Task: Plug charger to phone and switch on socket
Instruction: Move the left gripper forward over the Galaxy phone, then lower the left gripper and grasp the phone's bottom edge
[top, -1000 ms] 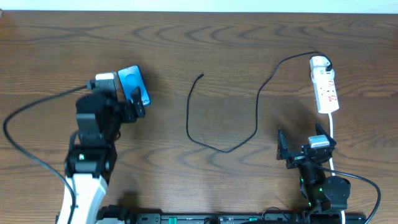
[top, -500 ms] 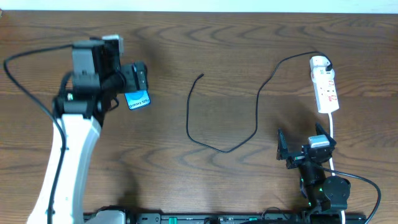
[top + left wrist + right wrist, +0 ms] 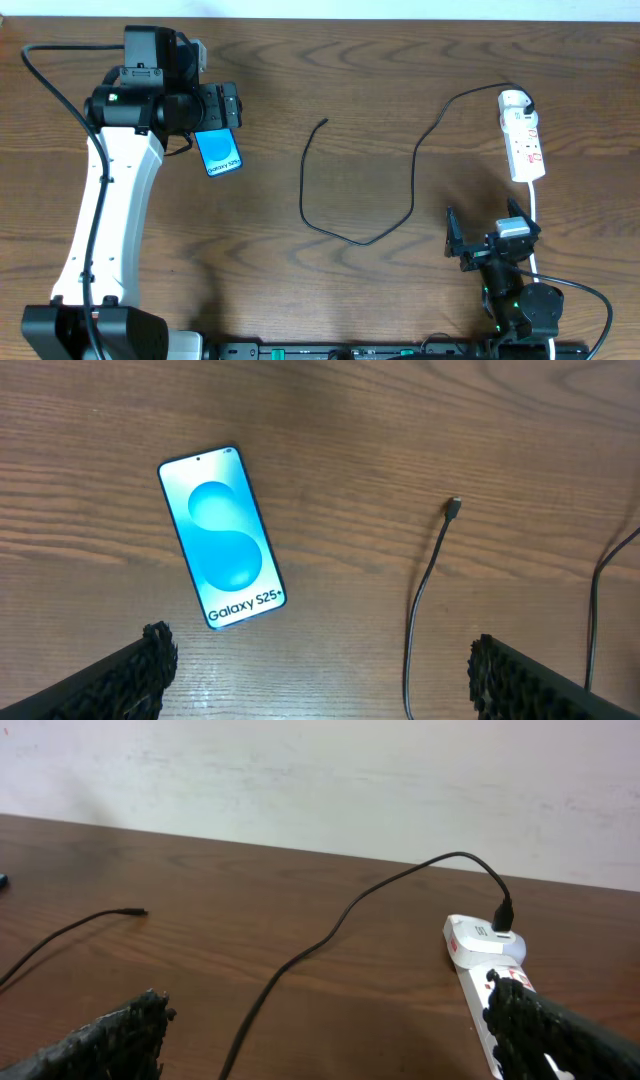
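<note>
Phone (image 3: 223,538) — slim blue rectangle, rounded corners.

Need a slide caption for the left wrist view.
Open left gripper over the face-up phone, charger plug lying unplugged beside it.

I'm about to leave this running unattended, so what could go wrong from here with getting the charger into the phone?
1. The phone lies flat and askew on the table. The open left gripper near it may push the slim body along rather than grip it.
2. The charger's plug lies apart from the phone. Pulling it over could drag its slack loop and tug the socket.
</note>
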`<state>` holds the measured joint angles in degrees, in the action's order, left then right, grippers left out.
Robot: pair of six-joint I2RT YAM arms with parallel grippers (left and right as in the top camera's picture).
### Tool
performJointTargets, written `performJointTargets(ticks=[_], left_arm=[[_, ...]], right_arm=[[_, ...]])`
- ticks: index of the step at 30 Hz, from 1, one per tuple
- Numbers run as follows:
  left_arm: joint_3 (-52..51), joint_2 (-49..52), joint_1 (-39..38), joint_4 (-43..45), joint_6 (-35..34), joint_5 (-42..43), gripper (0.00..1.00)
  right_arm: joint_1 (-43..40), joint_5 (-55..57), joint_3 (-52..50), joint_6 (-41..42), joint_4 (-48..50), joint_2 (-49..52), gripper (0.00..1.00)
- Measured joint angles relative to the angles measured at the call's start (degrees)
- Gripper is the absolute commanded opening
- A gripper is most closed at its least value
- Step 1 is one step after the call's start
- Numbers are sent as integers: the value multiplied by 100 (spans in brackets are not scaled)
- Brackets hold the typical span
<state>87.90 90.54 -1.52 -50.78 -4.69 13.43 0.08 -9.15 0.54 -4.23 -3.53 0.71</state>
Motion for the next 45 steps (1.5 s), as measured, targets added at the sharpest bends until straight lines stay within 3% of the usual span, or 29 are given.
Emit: performJointTargets(ticks=[10, 28, 45], left_arm=[[13, 127, -2, 601, -492, -203, 95], [33, 1950, -2, 734, -1191, -1659, 95], [33, 2673, -2, 1132, -1635, -1764, 95]], right_arm=[[0, 0, 0, 0, 0, 0, 99], [0, 0, 0, 0, 0, 0, 99], [0, 0, 0, 0, 0, 0, 99]])
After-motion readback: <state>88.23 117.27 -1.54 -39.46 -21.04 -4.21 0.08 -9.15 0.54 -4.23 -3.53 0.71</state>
